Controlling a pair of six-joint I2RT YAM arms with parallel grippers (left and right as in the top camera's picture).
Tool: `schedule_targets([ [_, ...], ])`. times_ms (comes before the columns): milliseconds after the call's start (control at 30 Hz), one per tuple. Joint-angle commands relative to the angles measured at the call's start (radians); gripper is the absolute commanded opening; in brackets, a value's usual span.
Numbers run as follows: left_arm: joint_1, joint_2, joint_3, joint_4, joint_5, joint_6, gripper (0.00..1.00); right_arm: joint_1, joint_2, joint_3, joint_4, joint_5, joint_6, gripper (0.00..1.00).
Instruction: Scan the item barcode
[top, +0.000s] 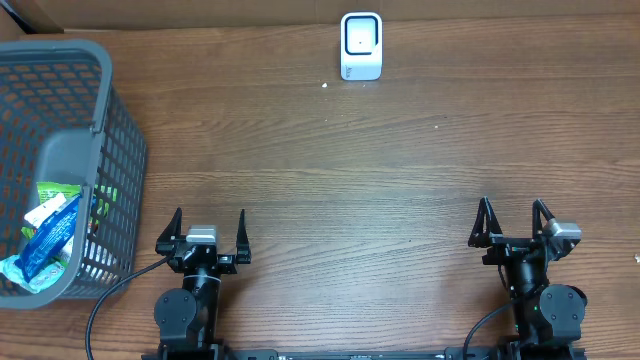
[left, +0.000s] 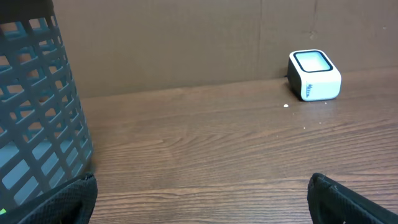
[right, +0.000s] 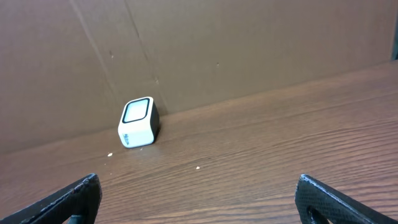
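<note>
The left gripper (top: 210, 218) and the right gripper (top: 512, 210) are at the near edge of the table (top: 350, 180), both wide open and holding nothing. The packets (top: 50, 235) lie inside the basket (top: 120, 130), left of the left gripper and not touching it. The scanner (top: 361, 45) stands at the far edge, well apart from both.

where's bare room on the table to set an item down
Bare: the wide table between the barcode scanner, left gripper and right gripper, plus everything right of the scanner. Crowded: the left edge, where the grey basket holds packets.
</note>
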Motion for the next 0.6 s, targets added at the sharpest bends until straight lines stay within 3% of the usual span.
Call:
schedule_targets([
  [0,-0.006,-0.010,-0.004,-0.002,-0.014,0.023,1.00,0.005,-0.008,-0.010,0.019,0.039,-0.004,1.00],
  [367,-0.006,-0.010,-0.004,0.000,-0.024,0.023,1.00,0.005,-0.008,-0.010,0.031,0.050,-0.003,1.00],
  [567,-0.006,-0.010,-0.004,0.012,0.060,0.023,1.00,0.005,-0.008,-0.010,0.073,-0.013,-0.004,1.00],
])
